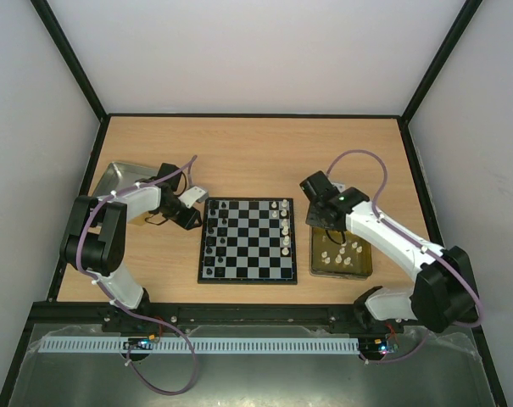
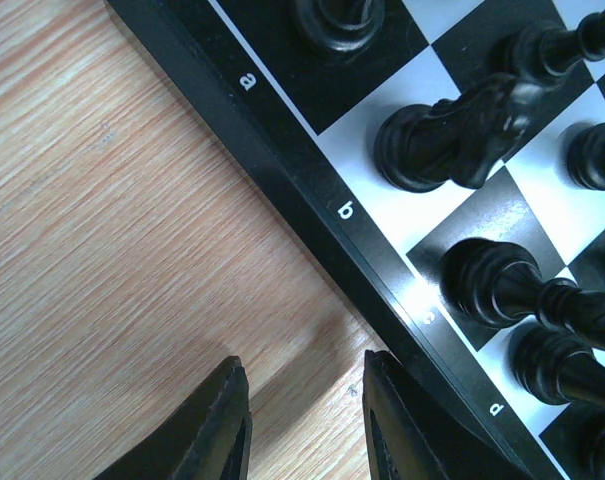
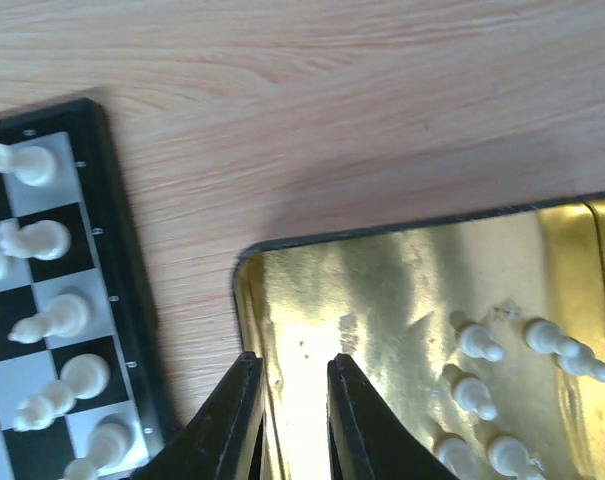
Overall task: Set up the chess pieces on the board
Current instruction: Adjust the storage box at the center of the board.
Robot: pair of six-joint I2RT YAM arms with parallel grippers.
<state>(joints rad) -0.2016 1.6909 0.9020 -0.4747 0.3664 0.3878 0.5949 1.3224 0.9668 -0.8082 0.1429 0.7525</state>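
The board lies in the middle of the table. Black chess pieces stand along its left side and white ones along its right. More white pieces lie in the gold tray. My left gripper hangs just left of the board, open and empty. In the left wrist view this gripper is over bare wood beside the board's rim, near black pieces. My right gripper is over the gold tray's far left corner. Its jaws stand a little apart with nothing between them, left of loose white pieces.
A plain silver tray sits at the back left, behind the left arm. The gold tray lies right beside the board's right rim. Dark frame rails and pale walls close in the table on three sides.
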